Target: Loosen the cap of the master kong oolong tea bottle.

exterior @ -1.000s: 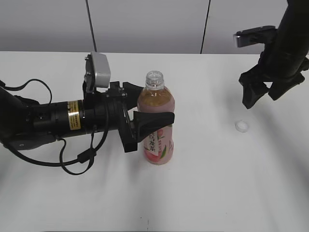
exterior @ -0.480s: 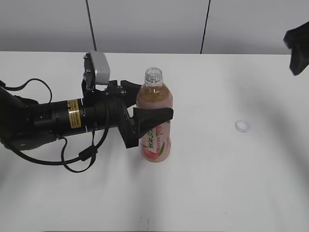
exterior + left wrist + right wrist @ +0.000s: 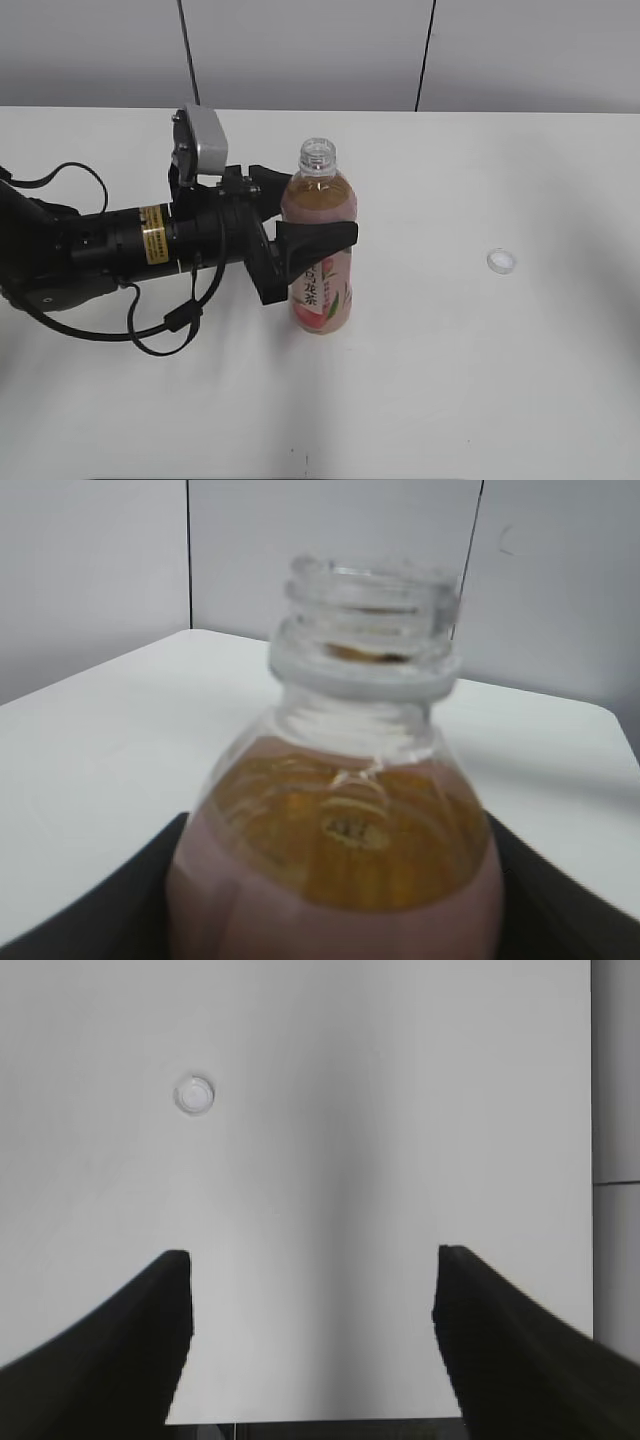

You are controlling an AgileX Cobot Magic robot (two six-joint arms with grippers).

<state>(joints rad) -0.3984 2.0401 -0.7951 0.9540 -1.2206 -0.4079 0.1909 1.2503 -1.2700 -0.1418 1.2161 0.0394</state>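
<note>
Left hand [image 3: 300, 240] clamps the master kong oolong tea bottle [image 3: 320, 250], frame centre, neck uncapped. Cap [image 3: 501, 261] lies right on desk [image 3: 450, 380]. Right hand [image 3: 312, 1340] spread wide, empty.

Right gripper [image 3: 312, 1290] gone from the exterior view: 1 s ago it hung above the cap [image 3: 501, 261], 0.5 s ago only a dark edge showed at top right. Its wrist view now looks down on the table [image 3: 400, 1110] from high up, jaws spread apart. Bottle [image 3: 320, 240] barely shifted and stays upright.
</note>
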